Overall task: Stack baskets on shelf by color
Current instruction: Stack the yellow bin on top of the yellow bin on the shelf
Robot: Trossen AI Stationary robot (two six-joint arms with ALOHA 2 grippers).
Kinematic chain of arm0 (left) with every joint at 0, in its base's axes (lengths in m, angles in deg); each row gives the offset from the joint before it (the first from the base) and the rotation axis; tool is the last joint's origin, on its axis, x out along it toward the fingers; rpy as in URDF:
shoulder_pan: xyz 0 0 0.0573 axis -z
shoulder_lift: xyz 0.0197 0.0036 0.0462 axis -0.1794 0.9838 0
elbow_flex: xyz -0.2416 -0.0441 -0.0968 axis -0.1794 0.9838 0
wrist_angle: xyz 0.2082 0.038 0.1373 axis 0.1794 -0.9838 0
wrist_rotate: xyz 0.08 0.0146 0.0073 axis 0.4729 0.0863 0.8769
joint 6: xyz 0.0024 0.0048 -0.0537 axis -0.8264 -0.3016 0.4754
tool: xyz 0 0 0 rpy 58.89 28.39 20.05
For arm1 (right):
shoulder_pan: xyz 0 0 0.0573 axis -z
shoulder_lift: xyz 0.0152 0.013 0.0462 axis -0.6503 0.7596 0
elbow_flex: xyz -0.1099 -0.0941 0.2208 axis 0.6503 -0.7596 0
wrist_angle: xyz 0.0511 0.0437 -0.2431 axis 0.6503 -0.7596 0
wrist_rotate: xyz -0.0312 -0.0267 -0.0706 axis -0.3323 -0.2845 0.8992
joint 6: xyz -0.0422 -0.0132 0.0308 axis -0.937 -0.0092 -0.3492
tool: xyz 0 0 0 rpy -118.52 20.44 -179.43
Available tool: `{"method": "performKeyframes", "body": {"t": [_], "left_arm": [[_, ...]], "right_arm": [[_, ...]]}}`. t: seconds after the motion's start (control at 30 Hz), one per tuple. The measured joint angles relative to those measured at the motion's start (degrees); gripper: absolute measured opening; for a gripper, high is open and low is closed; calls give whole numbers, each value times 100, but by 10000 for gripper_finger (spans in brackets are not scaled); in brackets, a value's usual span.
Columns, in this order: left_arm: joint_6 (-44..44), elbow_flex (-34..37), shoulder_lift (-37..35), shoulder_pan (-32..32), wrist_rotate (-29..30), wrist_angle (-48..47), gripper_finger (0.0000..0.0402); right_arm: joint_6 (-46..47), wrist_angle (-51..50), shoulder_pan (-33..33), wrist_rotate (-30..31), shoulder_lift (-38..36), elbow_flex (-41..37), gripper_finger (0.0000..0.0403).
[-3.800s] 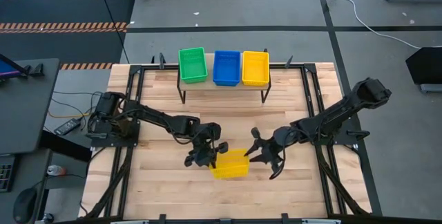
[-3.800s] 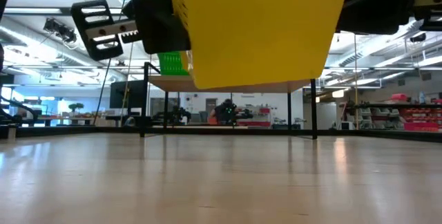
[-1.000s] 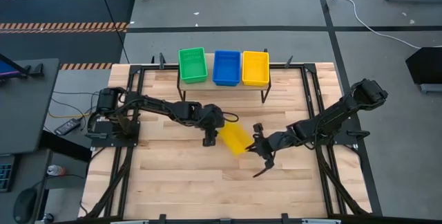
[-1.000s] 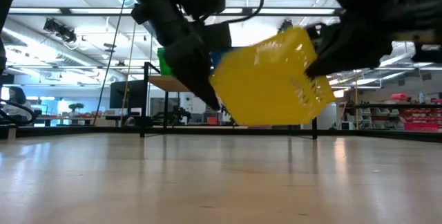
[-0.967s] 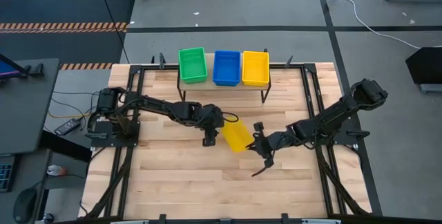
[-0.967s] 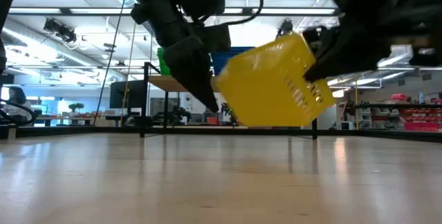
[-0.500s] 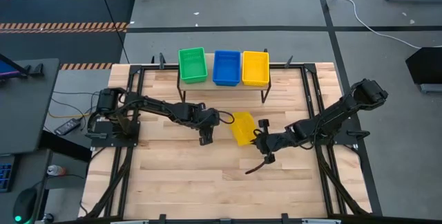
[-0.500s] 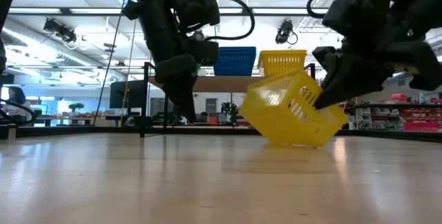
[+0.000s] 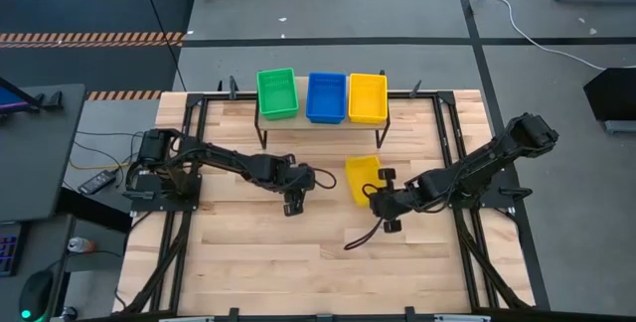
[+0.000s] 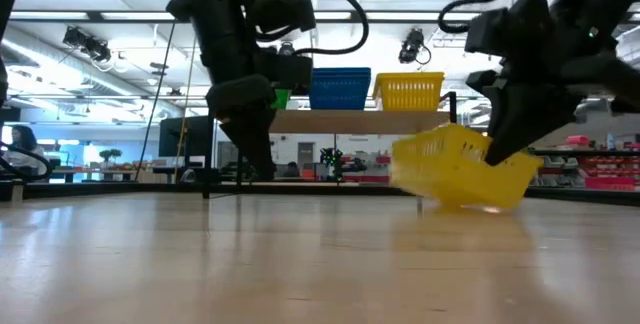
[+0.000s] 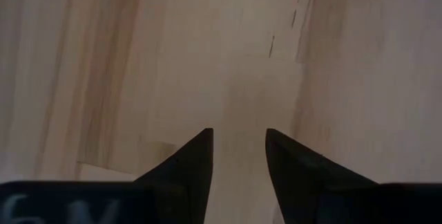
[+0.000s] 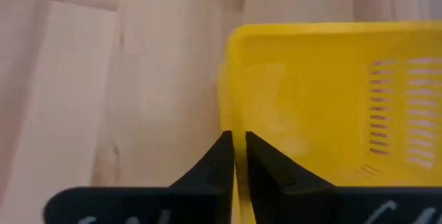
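Now the right gripper (image 12: 235, 148) has its fingers pinched on the rim of the loose yellow basket (image 9: 362, 178) (narrow gap, wall between them), and that basket sits tilted on the table (image 9: 248, 262) near the middle, toward the right edge. Half a second ago it hung higher and steeper; a second ago it was between both grippers. Left gripper (image 11: 238, 144) has its fingers parted with nothing in them, over bare wood left of centre, pulled back from the basket. On the shelf (image 10: 350, 121) at the table's far edge: green basket (image 9: 277, 93), blue basket (image 9: 326, 96), yellow basket (image 9: 368, 96), unchanged.
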Motion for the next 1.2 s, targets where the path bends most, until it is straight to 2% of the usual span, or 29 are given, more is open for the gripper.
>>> {"method": "performKeyframes", "body": {"t": [0.33,0.6,0.77,0.93,1.2], "left_arm": [[-2,0,0,126,27,3,133],[-2,0,0,122,95,3,132],[0,1,0,122,92,4,132],[33,2,0,122,92,5,132],[114,4,0,122,92,7,133]], "right_arm": [[-5,19,-1,-199,2,45,109],[0,19,-1,-79,1,47,197],[496,-191,-1,-200,3,49,242],[955,-568,-13,-371,1,49,246],[850,-310,-17,-330,3,49,201]]}}
